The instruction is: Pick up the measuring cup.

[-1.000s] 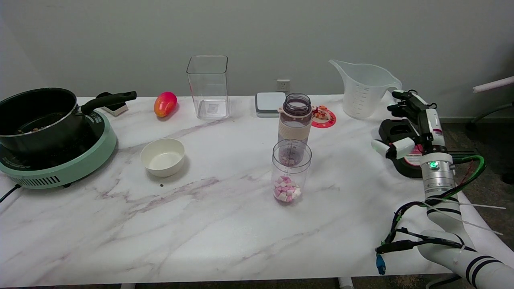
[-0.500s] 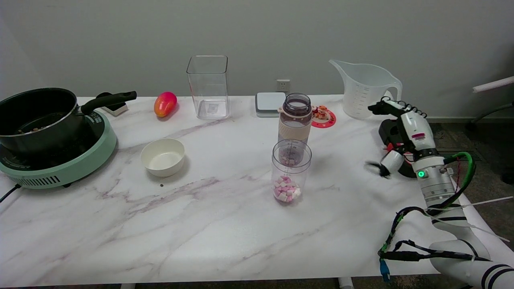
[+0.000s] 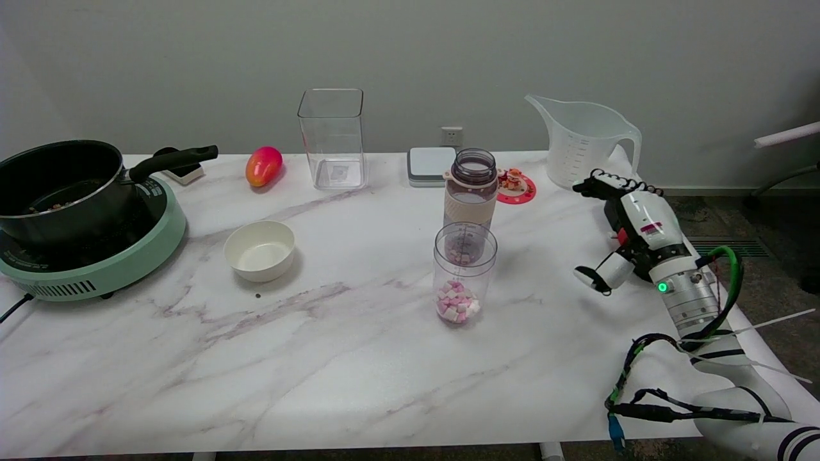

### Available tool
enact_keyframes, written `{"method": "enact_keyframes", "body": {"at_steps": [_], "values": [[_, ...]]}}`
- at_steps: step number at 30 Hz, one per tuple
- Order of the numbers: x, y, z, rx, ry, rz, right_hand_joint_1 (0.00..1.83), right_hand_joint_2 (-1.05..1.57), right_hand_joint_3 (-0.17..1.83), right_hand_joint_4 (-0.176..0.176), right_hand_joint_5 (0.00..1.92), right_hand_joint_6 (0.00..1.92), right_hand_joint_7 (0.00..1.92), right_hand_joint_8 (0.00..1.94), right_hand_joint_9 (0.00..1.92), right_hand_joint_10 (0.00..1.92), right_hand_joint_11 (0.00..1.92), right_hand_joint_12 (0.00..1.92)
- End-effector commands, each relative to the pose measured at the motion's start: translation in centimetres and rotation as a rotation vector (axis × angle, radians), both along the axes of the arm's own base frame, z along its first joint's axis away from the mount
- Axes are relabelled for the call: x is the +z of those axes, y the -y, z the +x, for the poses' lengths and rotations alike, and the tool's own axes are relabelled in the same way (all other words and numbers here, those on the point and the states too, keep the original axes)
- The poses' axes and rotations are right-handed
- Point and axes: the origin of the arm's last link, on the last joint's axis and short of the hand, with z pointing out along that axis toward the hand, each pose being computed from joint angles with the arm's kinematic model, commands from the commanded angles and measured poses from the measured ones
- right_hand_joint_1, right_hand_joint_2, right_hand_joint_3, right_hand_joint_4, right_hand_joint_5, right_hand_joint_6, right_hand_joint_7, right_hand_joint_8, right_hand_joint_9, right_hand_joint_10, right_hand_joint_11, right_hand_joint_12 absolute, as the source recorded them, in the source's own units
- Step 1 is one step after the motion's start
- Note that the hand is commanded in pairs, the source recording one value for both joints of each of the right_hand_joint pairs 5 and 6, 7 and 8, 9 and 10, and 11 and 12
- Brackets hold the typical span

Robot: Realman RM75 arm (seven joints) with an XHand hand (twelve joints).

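Head view: right hand [image 3: 631,221] has moved left, nearer the measuring cup [image 3: 583,142] (fingers spread, empty).

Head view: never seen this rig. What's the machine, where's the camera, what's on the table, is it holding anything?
One camera, above the table's near side, looking down and across it. The white arm entering at lower right ends in a black-and-white many-fingered right hand, driven remotely by a person. It holds nothing; its fingers are apart, just in front of the translucent measuring cup, which it is meant to pick up and does not visibly touch.

On the marble table: a black pot on a green cooker, a red-orange fruit, a clear square container, a white bowl, a bottle and a clear cup of pink and white pieces.
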Motion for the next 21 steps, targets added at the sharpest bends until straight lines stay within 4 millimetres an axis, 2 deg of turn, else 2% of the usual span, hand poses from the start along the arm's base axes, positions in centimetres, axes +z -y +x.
{"method": "enact_keyframes", "body": {"at_steps": [1,4,10,15,16,18,21], "values": [[-0.5,-0.5,6.2,0.255,0.195,-0.170,1.34,-0.48,1.39,0.000,0.56,0.56,0.61,0.61,0.60,0.60,0.64,0.64],[-1.5,-0.9,6.1,0.241,0.325,-0.184,1.34,-0.52,1.40,0.000,0.55,0.55,0.60,0.60,0.60,0.60,0.65,0.65],[-2.6,-2.5,4.0,0.248,0.608,-0.262,1.32,-0.66,1.44,0.000,0.53,0.53,0.59,0.59,0.59,0.59,0.68,0.68],[-4.6,-2.9,3.1,0.254,0.828,-0.214,1.30,-0.69,1.46,0.000,0.46,0.46,0.55,0.55,0.58,0.58,0.66,0.66],[-5.1,-2.9,2.9,0.251,0.845,-0.198,1.29,-0.69,1.47,0.000,0.46,0.46,0.55,0.55,0.58,0.58,0.67,0.67],[-6.3,-2.7,2.4,0.228,0.859,-0.159,1.27,-0.61,1.32,0.000,0.47,0.47,0.55,0.55,0.59,0.59,0.67,0.67],[-7.5,-2.6,1.8,0.189,0.854,-0.124,1.26,-0.54,1.26,0.000,0.49,0.49,0.56,0.56,0.60,0.60,0.68,0.68]]}}
